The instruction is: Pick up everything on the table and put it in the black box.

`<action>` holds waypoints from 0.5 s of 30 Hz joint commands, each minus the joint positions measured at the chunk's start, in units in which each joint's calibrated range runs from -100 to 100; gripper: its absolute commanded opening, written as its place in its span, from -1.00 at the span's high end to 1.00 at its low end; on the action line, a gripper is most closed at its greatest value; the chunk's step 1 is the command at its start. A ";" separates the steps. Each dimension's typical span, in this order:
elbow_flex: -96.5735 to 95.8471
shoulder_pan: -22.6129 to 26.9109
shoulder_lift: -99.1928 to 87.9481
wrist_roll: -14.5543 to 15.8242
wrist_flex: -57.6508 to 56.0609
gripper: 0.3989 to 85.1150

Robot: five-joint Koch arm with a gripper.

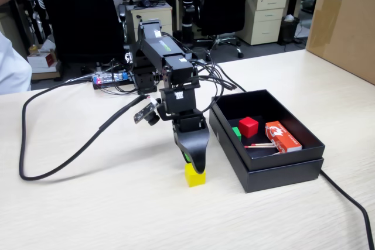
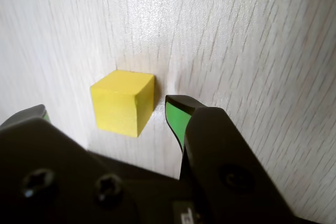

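We are looking at the gripper (image 1: 196, 167) reaching straight down over the yellow cube (image 1: 195, 175), which is sitting on the table (image 1: 88, 215) just beside the near-left corner of the black box (image 1: 281, 173) as the fixed view shows it. In the wrist view the jaws are standing apart — one green-padded fingertip (image 2: 176, 116) is sitting just right of the yellow cube (image 2: 123, 102), the other is showing only at the left edge, and neither is pressing on it. So the gripper (image 2: 105, 115) is open, straddling the cube without gripping it. Inside the box, the red cube (image 1: 248, 126) and the green cube (image 1: 236, 133) are lying near its left wall — beside a flat orange-red packet (image 1: 283, 136) and a thin stick (image 1: 261, 145).
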 commanded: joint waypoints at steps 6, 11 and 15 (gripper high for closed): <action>5.28 -0.10 1.73 -1.90 -0.39 0.45; 6.73 -0.34 1.85 -1.86 -0.65 0.99; -4.15 0.44 -22.25 -1.56 -0.74 0.99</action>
